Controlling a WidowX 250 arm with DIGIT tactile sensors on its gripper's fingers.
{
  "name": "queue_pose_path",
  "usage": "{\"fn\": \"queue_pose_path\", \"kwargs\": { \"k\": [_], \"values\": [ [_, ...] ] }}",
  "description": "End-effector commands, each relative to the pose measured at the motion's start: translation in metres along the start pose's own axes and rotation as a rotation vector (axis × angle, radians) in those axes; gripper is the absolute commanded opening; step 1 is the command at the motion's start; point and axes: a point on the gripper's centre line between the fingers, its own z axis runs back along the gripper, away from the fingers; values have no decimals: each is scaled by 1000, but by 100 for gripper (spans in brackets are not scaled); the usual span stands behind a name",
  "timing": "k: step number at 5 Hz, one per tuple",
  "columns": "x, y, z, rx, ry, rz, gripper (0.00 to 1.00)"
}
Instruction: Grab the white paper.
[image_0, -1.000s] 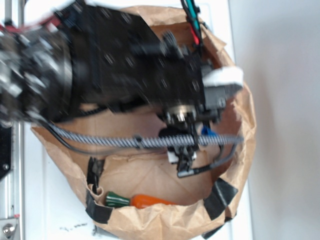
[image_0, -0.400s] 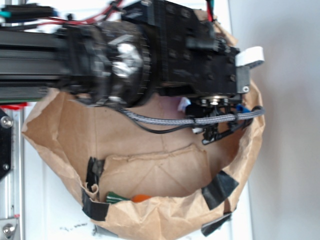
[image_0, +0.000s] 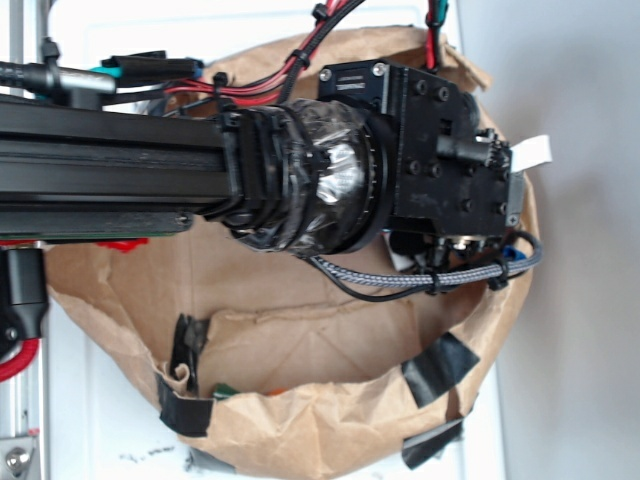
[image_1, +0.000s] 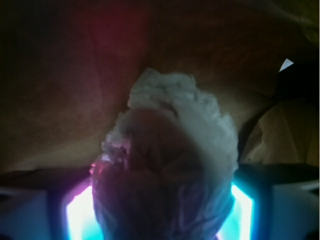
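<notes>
Deep inside the brown bag (image_0: 330, 430), the white paper (image_1: 175, 160) sits between what seem to be the claw's (image_1: 160, 220) glowing fingers (image_1: 75, 215), apparently holding it, so squeeze gently and lift straight up, clear of the bag's walls.

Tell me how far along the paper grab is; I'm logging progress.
Done: the arm has reached into the brown paper bag. In hand: the wrist view shows the white paper filling the space between the lit fingers. Whether they are clamped on it is unclear. Left: confirm the grip.
</notes>
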Motion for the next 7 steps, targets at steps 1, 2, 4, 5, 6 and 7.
{"fn": "queue_pose_path", "kwargs": {
  "k": [1, 2, 4, 5, 6, 7],
  "values": [
    [10, -2, 16, -11, -30, -22, 0],
    [5, 4, 38, -69, -59, -31, 0],
    [-4, 26, 90, -181, -51, -75, 0],
    [-13, 36, 114, -178, -16, -91, 0],
    [-29, 46, 133, -175, 15, -136, 0],
    [-43, 56, 148, -203, 31, -186, 0]
  ]
}}
